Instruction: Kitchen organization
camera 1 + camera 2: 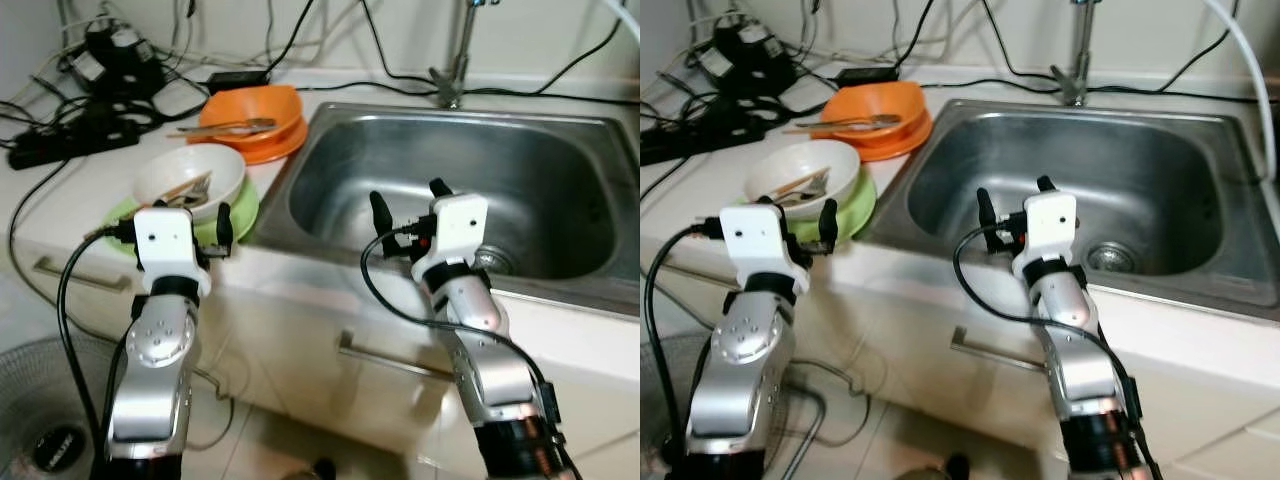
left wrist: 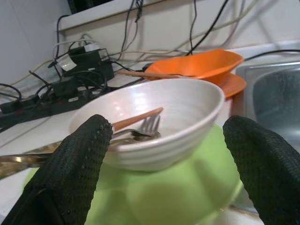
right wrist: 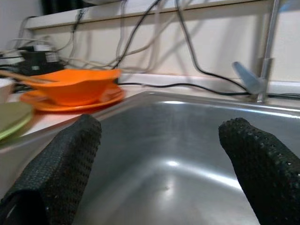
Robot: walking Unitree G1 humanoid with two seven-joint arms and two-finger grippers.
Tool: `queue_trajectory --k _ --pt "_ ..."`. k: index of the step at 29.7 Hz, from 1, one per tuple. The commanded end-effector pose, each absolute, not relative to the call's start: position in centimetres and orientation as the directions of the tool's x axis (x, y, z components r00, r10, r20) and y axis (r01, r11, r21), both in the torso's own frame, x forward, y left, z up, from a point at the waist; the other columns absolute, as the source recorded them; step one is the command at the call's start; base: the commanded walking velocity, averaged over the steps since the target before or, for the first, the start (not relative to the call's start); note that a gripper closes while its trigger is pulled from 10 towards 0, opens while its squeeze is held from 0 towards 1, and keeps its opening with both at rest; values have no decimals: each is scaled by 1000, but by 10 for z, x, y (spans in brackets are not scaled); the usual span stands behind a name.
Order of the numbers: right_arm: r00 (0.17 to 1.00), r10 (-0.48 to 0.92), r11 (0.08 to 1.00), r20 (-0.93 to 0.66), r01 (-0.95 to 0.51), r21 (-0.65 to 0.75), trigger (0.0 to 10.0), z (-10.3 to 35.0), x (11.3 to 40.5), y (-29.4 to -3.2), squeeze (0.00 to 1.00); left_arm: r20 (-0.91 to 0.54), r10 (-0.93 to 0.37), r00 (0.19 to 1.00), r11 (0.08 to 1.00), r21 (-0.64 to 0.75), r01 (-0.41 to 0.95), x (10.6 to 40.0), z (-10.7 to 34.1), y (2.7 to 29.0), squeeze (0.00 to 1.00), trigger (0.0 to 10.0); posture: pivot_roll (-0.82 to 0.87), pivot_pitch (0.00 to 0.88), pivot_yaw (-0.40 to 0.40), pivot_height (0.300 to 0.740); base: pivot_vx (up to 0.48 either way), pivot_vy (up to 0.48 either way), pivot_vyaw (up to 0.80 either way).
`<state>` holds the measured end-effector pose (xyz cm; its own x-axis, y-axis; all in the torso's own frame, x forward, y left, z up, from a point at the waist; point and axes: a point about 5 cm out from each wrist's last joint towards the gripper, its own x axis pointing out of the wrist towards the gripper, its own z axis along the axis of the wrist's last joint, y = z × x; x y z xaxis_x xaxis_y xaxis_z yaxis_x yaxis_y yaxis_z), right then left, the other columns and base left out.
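Both silver arms are reaching up and forward from below the counter (image 1: pixel 60 215) edge, wrists bent toward the worktop.

The left gripper (image 1: pixel 190 215) is hovering at the front edge of the counter, just before the stacked dishes, with its fingers (image 2: pixel 77 159) spread apart and holding nothing. The white bowl (image 1: pixel 190 178) is sitting on the green plate (image 1: pixel 240 215); a fork (image 2: pixel 140 130) and wooden chopsticks (image 2: pixel 136 118) are lying in the white bowl.

The right gripper (image 1: pixel 410 205) is hanging over the near rim of the steel sink (image 1: pixel 560 150), fingers (image 3: pixel 65 164) apart and empty, pointing into the basin.

Behind the white bowl, an orange bowl (image 1: pixel 255 105) is resting on an orange plate (image 1: pixel 270 148), near the sink's left rim, with utensils across it.
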<state>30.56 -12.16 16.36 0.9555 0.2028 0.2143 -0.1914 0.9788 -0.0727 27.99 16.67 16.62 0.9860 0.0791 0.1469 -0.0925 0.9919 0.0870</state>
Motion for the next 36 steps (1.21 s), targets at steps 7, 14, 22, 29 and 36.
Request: queue_trajectory --k 7,14,22,29,36 --pt "950 216 976 227 -204 -75 10000 167 306 -116 0 177 98 979 986 118 -120 281 174 171 0 10000 -30 59 125 740 0 0 525" --pt "948 216 976 232 -205 -72 10000 168 307 -115 0 181 104 978 985 116 -126 283 176 173 0 10000 -28 55 126 740 0 0 354" --pt "951 210 977 229 -197 -78 10000 168 308 -116 0 183 106 977 986 111 -127 283 177 173 0 10000 -30 54 126 740 0 0 0" --pt "955 197 980 221 -184 -80 10000 169 310 -118 0 199 122 972 986 88 -141 283 179 175 0 10000 -31 51 123 740 0 0 0" --pt "953 208 978 222 -198 -68 10000 170 312 -117 0 205 105 973 989 85 -124 283 180 173 0 10000 -32 46 119 740 0 0 0"
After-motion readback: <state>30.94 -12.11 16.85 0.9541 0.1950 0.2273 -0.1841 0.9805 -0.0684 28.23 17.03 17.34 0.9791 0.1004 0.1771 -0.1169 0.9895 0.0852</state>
